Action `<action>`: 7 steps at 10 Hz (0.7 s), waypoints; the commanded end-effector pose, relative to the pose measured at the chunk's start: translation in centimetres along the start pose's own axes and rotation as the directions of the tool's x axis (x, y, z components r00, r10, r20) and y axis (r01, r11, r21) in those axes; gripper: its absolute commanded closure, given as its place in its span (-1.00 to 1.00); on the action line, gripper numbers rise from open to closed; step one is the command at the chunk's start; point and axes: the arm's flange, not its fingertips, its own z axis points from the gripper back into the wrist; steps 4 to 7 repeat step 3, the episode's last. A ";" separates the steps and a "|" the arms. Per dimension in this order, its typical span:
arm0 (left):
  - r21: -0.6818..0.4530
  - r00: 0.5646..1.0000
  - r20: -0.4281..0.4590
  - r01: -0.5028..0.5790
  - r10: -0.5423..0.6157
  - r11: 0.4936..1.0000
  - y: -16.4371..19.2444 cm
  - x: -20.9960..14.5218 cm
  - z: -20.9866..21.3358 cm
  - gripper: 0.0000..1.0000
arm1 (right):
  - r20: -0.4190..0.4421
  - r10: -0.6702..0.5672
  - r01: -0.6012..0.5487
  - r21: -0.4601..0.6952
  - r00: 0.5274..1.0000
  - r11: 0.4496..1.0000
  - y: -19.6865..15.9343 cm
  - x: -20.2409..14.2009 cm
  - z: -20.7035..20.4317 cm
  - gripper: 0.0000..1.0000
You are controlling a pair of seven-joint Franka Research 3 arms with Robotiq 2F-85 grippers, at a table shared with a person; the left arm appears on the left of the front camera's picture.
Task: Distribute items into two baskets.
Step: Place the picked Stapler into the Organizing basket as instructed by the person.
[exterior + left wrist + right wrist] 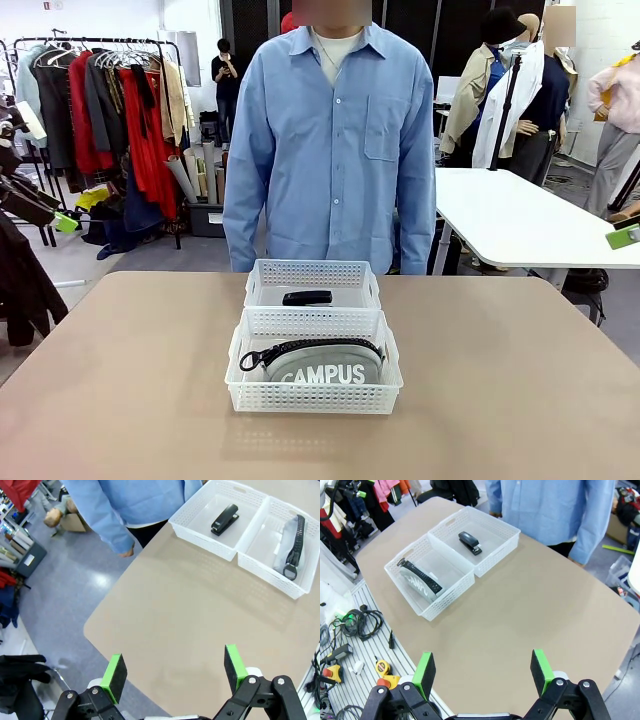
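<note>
Standing one behind the other at the middle of a tan worktop (120, 380) are two white perforated baskets, touching along their long sides. In the near basket (314, 398) lies a grey zip pouch (322, 366) with white "CAMPUS" lettering, its black zipper curving along the top. In the far basket (312, 271) rests a small black stapler (307, 297). A person in a blue shirt (330, 140) stands just beyond the far edge, arms hanging down.

Both robot arms are held back from the baskets. The left tool (173, 670) hovers over bare worktop near its left edge, green pads spread wide and holding nothing. The right tool (483, 672) hangs over the right side of the worktop, likewise spread wide and empty.

Each basket holds one item, so the sorting looks finished, or else this is the layout before any redistribution. If a pick is called for, the pouch should be approached from above across its narrow width, clear of the basket walls; the stapler should be pinched across its slim body, with the pads lowered straight down to avoid nudging the basket.
</note>
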 end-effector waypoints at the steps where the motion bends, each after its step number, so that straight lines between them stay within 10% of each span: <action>1: -0.006 1.000 -0.009 0.002 -0.002 1.000 0.0 0.1 0.1 -1.00 | 0.021 0.009 -0.009 0.012 1.000 1.000 0.0 0.1 0.1 -1.00; 7: -0.006 1.000 -0.009 0.002 -0.002 1.000 0.0 0.1 0.1 -1.00 | 0.021 0.009 -0.009 0.012 1.000 1.000 0.0 0.1 0.1 -1.00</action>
